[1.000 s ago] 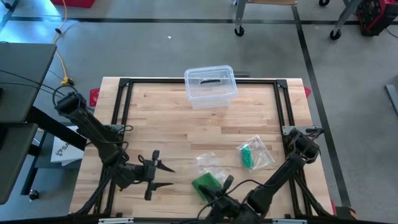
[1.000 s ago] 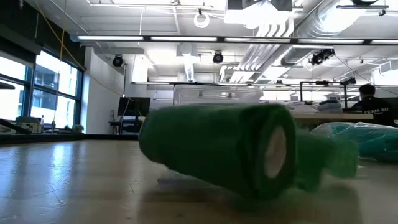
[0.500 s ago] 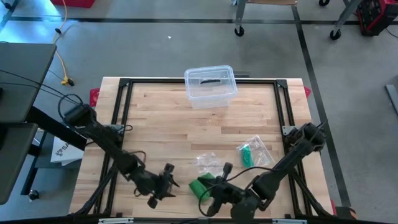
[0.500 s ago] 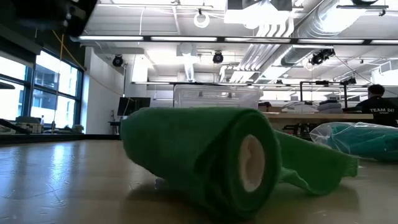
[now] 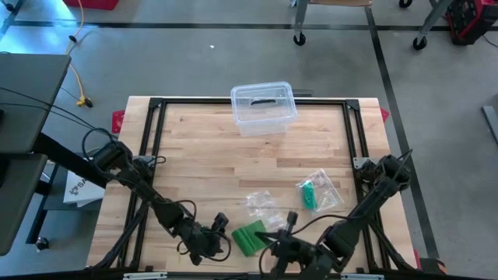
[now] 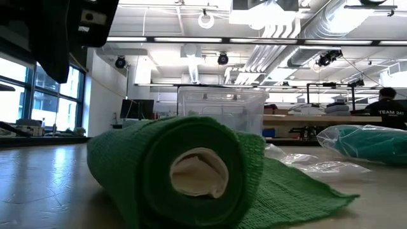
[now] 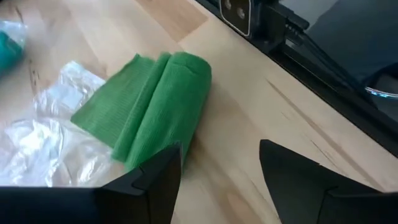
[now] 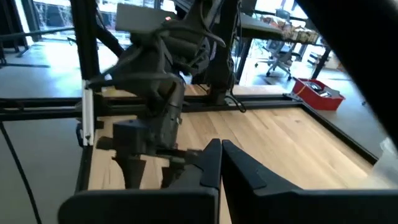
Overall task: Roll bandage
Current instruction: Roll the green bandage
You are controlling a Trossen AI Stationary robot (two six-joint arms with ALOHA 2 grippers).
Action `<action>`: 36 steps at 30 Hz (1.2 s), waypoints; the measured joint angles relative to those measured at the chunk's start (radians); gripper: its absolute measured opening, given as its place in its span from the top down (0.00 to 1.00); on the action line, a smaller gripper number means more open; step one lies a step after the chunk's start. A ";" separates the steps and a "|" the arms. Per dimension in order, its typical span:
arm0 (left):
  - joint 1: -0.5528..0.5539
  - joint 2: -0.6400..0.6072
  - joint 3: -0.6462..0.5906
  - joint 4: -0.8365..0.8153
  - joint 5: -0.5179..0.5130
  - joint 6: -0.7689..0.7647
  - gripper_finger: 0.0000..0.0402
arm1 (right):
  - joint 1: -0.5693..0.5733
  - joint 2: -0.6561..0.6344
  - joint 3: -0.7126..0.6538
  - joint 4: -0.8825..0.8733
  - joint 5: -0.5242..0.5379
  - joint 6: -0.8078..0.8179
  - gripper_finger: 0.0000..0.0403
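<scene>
Dark fingers of our left gripper [image 7: 217, 171] stand spread apart, nothing between them, hovering just beside the near end of the green bandage [image 7: 158, 112]. In the high view that gripper [image 5: 208, 241] sits low at the near edge of the table [image 5: 194, 148], left of centre, with its arm folded down and reaching in from the left side.

We judge the bandage light and soft: a woven crepe cloth, partly wound on a pale core, with a loose tail lying flat on the wood on the side away from us. It will squash under a hard pinch and likely slide on the smooth boards, so we would take it across the wound part, near one end of the roll, not by the limp tail. The low view shows the roll [image 6: 178, 172] lying on its side, open end toward the camera.

Our right gripper [image 8: 221, 165] is pressed together and holds nothing; in the high view it [image 5: 289, 247] lies just right of the bandage [image 5: 250, 237], its arm bent low from the right. Crumpled clear wrapping [image 5: 261, 204] lies just beyond, and a clear plastic box [image 5: 263, 107] stands at the far edge.
</scene>
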 joint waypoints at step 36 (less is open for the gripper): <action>0.164 0.170 0.001 0.194 0.043 0.152 0.55 | -0.011 0.001 0.000 -0.146 -0.073 0.205 1.00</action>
